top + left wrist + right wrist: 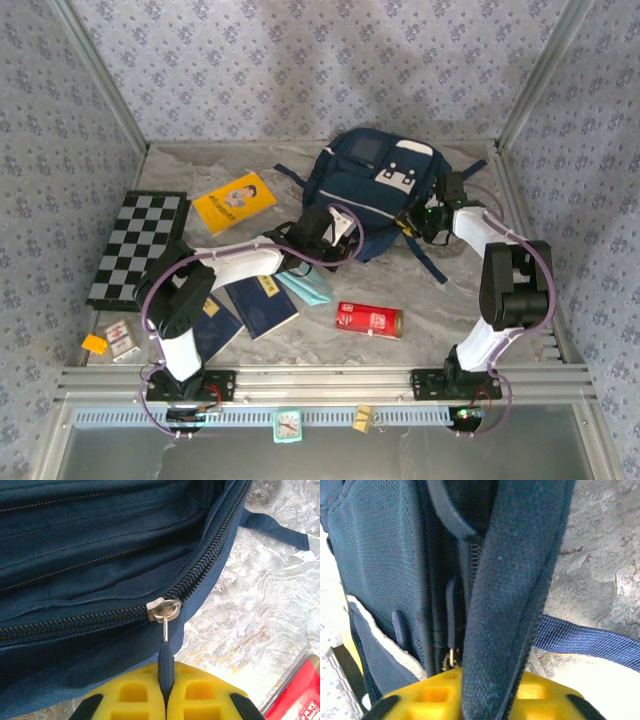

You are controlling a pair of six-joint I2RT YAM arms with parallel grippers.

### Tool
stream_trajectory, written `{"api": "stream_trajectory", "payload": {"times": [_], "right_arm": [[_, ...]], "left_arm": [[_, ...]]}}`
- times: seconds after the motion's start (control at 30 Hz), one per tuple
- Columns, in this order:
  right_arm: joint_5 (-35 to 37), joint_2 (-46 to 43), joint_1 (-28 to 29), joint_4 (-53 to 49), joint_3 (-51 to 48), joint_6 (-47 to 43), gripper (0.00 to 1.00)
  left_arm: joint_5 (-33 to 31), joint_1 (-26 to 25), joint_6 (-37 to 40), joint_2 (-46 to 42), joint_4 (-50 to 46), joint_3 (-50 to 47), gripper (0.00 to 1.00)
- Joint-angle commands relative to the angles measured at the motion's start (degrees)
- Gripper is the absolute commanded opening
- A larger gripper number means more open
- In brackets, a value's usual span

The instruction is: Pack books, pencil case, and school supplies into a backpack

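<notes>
- Your backpack (375, 175) lies on the far middle of the table (430, 300), with both grippers working at its near edge.
- Your left gripper (165, 675) has its yellow fingers pressed together on the dark zip pull (164, 652), which hangs from the metal slider (164, 608).
- A padded shoulder strap (510, 605) runs between the fingers of your right gripper (490, 682). You cannot tell whether it is squeezed or only straddled.
- Expect the bag to behave as limp cloth. It will likely bunch and drag towards the pull unless the other side is held.
- The pull is thin and small, so it could slip from a shallow pinch.
- The yellow book (234, 200) and the navy books (262, 303) lie flat near the left arm. They look thin and bendy, so take them by an overhanging edge.
- The pencil case (308, 287) looks soft, so grip it across its middle.
- The red box (369, 319) looks rigid and light, so take it across its narrow width.
- The white markings on the box, the yellow book's title and the navy labels are too small to read, and no brand shows on the bag.
</notes>
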Motion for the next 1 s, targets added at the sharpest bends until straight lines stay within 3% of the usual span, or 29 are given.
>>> {"api": "stream_trajectory", "payload": {"times": [0.0,0.1,0.23,0.43,0.5,0.67,0.83,0.97], "right_arm": [[-2.3,-3.7,0.4,3.2,-1.0,1.3,0.39],[-2.7,-7.4,0.5,2.8,-5.6,4.8,0.61],[-1.0,-13.1,3.8,6.8,-13.1,12.5,0.76],[7.7,-15.0,11.4,15.6,-18.1,25.4,0.8],[9.0,-13.3,12.0,16.0,-16.7,25.9,0.75],[10.6,-9.6,12.4,13.9,-12.7,21.6,0.51],[9.6,-9.5,9.7,11.0,-12.1,16.1,0.17],[8.5,-9.7,6.2,5.2,-9.7,7.6,0.05]], "left_arm": [[2.5,-0.1,-1.4,-0.5,0.6,3.0,0.0],[2.6,-0.2,-1.2,-0.2,0.1,3.6,0.0],[2.8,-0.2,-0.7,-0.1,-0.2,3.7,0.0],[2.7,-0.3,0.2,0.3,-1.4,4.5,0.0],[2.6,-0.3,0.7,0.4,-1.8,4.8,0.0],[2.4,-0.3,2.4,0.6,-4.2,6.0,0.0],[0.8,-0.2,4.0,-0.7,-6.8,6.1,0.0],[-1.0,0.4,5.1,-2.2,-8.2,4.2,0.0]]}}
